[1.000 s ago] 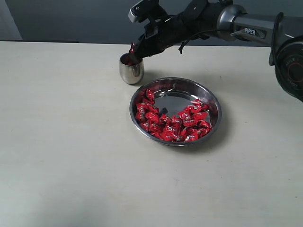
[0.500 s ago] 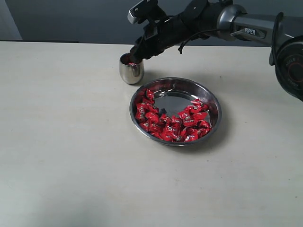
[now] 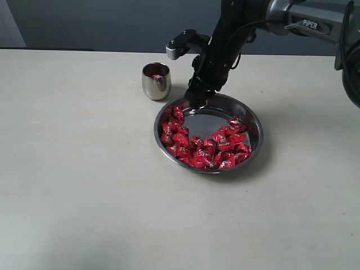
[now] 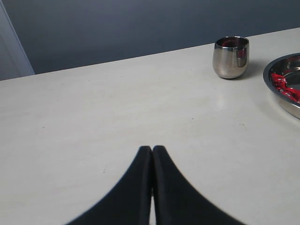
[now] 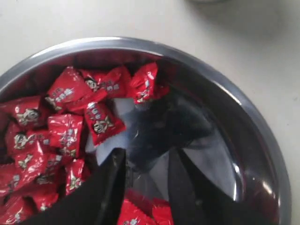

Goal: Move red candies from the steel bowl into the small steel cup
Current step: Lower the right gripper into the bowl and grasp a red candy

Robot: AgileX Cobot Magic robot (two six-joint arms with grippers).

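Dozens of red candies [image 3: 202, 147] lie in the steel bowl [image 3: 208, 119], heaped in a crescent along its left and near sides. The floor toward its far right side shows bare, shiny metal. We see the bowl around the middle of the desk [image 3: 84, 191], a little toward the far edge. The small steel cup [image 3: 156, 85] stands upright just beside the bowl's far-left rim without touching it, closer to the desk's far edge. Something red shows in its mouth.

The right gripper [image 3: 198, 102] comes down from the far right corner and hangs over the far-left part of the bowl, between the cup and the candy heap. Its arm [image 3: 236, 28] slants above the bowl's far rim. From the right wrist view its two dark fingers [image 5: 112, 187] stand parted and grip nothing. Bare metal shows between them, with candies just beside. The tips do not touch the bowl.

The left gripper [image 4: 152, 157] sits high over the desk, well apart from the cup, its fingers pressed together on nothing.

Broad pale desk surface stretches from the bowl toward the near and left edges.
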